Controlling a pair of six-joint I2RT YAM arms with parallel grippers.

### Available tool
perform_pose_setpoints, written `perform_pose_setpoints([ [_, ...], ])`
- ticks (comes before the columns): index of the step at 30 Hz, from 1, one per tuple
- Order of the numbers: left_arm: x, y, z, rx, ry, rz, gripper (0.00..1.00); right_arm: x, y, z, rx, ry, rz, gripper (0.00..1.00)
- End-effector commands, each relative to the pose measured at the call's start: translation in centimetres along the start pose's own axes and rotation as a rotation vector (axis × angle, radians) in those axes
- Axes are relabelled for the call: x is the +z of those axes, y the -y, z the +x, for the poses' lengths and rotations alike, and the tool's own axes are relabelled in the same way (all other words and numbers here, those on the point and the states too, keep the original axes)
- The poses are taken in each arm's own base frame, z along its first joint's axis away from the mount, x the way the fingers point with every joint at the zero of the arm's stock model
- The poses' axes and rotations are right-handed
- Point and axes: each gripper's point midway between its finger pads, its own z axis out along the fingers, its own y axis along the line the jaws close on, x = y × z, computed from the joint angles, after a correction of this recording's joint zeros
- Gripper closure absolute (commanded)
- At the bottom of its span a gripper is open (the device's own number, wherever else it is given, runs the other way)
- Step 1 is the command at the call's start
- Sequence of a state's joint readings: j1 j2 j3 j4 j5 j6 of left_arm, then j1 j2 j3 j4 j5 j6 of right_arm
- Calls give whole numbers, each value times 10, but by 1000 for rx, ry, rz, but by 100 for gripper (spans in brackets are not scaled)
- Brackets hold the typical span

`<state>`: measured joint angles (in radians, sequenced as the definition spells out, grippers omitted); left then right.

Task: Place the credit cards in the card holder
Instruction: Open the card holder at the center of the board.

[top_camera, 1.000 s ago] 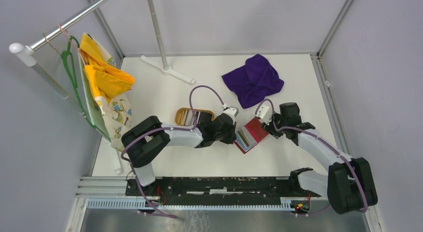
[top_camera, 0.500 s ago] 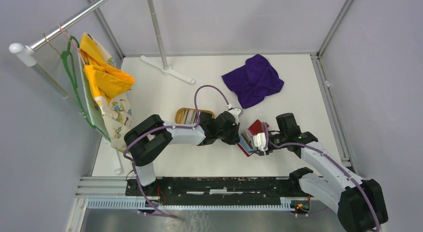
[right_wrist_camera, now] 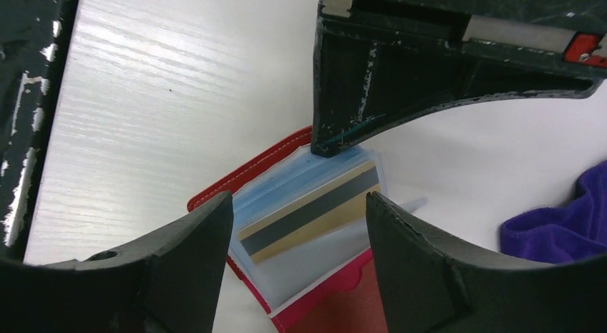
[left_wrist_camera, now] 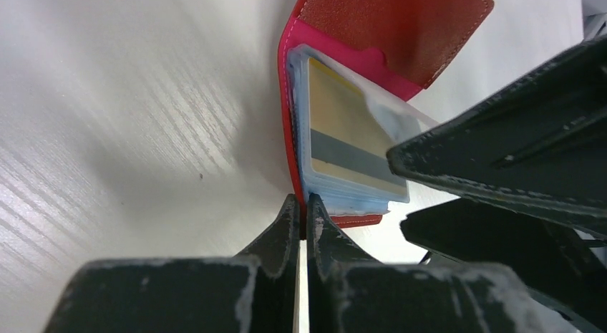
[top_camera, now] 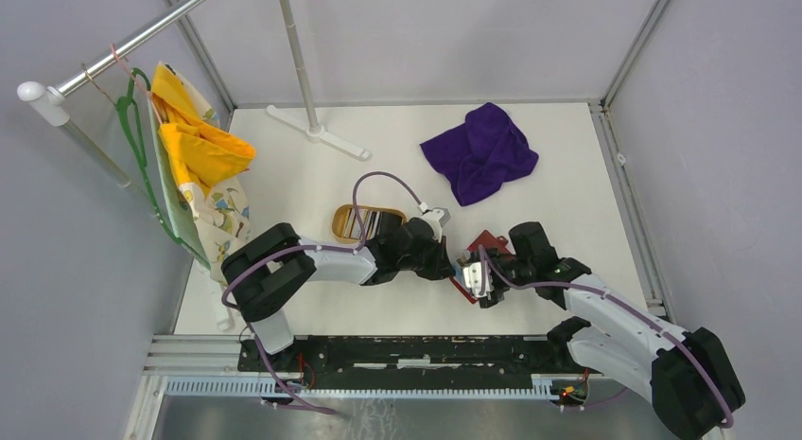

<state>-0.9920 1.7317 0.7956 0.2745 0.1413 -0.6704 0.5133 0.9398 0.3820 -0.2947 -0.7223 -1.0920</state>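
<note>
On the table (top_camera: 397, 147), top view, card holder (top_camera: 489, 241): we are seeing it lying open right of the table's middle, with both arms meeting over it.
Top view, left gripper (top_camera: 451, 267): it is reaching in from the left, its tip at the holder's left edge; from here we cannot tell how its jaws are standing.
Top view, right gripper (top_camera: 475, 279): it is hovering over the holder's near part and hiding much of it.
Top view, credit cards (top_camera: 371, 222): several are lying in the wooden tray (top_camera: 342, 216), just left of the holder, partly behind the left arm.
Top view, purple cloth (top_camera: 480, 151): it is lying bunched on the far side, apart from the holder.
Left wrist view, left gripper (left_wrist_camera: 302, 208): its fingers are pressing together, tips touching the holder's red edge at one corner; we cannot tell whether they are pinching it.
Left wrist view, tan card (left_wrist_camera: 343, 132): it is sitting inside the holder's clear sleeves, its grey stripe showing.
Right wrist view, right gripper (right_wrist_camera: 299, 200): its fingers are standing wide apart, gripping nothing; the holder is lying on the table below and between them.
Right wrist view, tan card (right_wrist_camera: 315, 218): we are seeing it in the sleeves, with the left gripper's tip touching a corner of the holder.
</note>
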Motion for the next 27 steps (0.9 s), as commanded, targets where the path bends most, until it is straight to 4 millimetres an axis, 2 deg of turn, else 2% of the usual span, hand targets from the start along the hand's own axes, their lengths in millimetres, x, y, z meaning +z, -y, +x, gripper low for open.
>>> perform_pose_setpoints([
  [1, -11, 29, -28, -56, 100, 105, 98, 3, 9, 10, 0, -70, 43, 24],
  [8, -13, 27, -25, -66, 100, 107, 98, 4, 12, 16, -3, -115, 58, 20],
  [13, -14, 24, -21, -64, 96, 102, 98, -3, 29, 23, 7, -179, 142, 21],
  [21, -13, 16, -11, -53, 75, 85, 98, -17, 54, 20, 50, -205, 255, 31],
  [27, -10, 10, -5, -44, 58, 70, 98, -29, 71, 22, 112, -215, 347, 44],
])
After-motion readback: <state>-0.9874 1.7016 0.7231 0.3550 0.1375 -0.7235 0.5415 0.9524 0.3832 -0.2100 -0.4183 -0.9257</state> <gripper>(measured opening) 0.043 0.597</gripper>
